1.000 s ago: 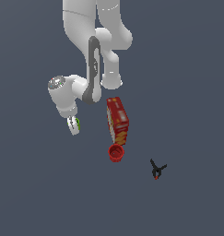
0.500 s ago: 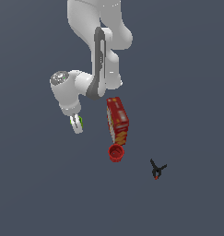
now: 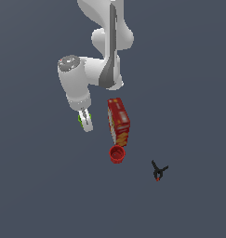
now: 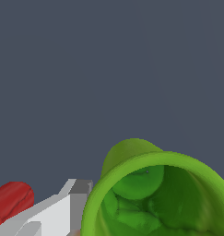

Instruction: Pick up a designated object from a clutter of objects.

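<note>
In the exterior view we can make out very little of the green cup [image 3: 80, 119]: only a thin green sliver shows past the white fingers [image 3: 88, 122] of the gripper [image 3: 85, 121], and the rest is hidden behind them and the wrist above. The wrist view fills that gap, though there the green cup [image 4: 155, 193] is cut off at the frame's edge and we see one white and grey finger [image 4: 62, 207] pressed against its outer wall, while the other finger is out of frame. We read the jaws as closed on the cup, holding it between them. The cup is smooth, glossy and round, slightly tapered, with a thick rim; its open mouth faces the wrist camera and its narrower base points away, so its axis runs roughly along the gripper's reach. We cannot tell whether its base touches the plain grey floor [image 3: 35, 186]. Toward the exterior view's right, just beside the gripper, lies the long red and yellow box [image 3: 118, 121], a flat-sided carton with printed faces too blurred to read. Touching or nearly touching its near end is the red cup [image 3: 117, 154], mouth upward, which appears in the wrist view only as a rounded red shape at the edge. Well apart sits the small black clamp [image 3: 158, 171], with a red tip.
</note>
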`<state>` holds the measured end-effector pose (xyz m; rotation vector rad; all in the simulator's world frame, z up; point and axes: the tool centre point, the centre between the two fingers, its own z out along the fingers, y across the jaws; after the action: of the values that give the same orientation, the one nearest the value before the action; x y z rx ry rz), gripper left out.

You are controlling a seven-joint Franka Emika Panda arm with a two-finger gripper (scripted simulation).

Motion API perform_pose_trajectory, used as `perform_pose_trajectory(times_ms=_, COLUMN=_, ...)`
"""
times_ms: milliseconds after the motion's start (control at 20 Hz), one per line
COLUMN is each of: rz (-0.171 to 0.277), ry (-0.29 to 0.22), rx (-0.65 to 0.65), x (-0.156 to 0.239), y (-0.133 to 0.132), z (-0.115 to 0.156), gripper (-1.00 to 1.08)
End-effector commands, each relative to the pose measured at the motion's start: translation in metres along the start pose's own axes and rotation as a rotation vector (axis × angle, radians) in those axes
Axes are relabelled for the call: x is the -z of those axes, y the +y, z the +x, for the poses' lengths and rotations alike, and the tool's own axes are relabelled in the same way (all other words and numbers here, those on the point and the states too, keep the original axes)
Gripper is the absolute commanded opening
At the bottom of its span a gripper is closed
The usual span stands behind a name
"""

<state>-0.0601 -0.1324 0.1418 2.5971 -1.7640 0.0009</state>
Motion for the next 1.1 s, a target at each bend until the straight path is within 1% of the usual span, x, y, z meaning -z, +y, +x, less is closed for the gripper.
perform_pose_trajectory(times_ms=0, rz=0.0, ry=0.003, rx=-0.001, x=0.023, y=-0.014, z=-0.014, gripper=-1.0)
perform_pose_trajectory(times_ms=750, rz=0.0, ry=0.002, rx=0.0, x=0.162, y=-0.107, z=-0.102, gripper=-1.0)
perform_pose_trajectory(times_ms=1050, rz=0.001, ry=0.0, rx=0.001, x=0.205, y=-0.138, z=-0.128, gripper=-1.0)
